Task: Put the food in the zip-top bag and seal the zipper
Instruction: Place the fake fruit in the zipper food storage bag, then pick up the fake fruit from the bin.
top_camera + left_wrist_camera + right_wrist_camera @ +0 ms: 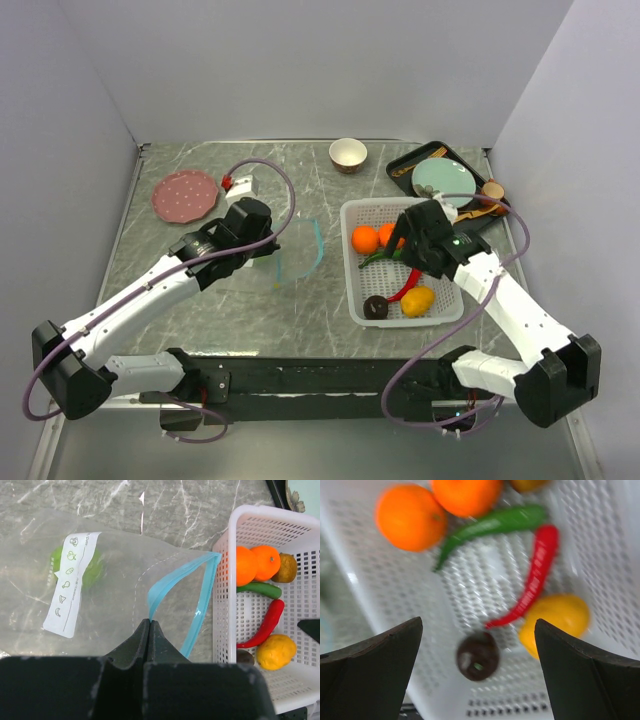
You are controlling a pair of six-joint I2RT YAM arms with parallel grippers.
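Right tool point(477, 627) (jaws wide) hovers above the donut piece point(478, 656).

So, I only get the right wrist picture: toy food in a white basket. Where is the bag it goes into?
Observer: The zip-top bag lies just left of the basket; the left gripper pinches its edge.
Operator: Anything in it?
Observer: One green round fruit, showing through the plastic.
Operator: Is it open?
Observer: Yes, the teal zipper gapes toward the basket.
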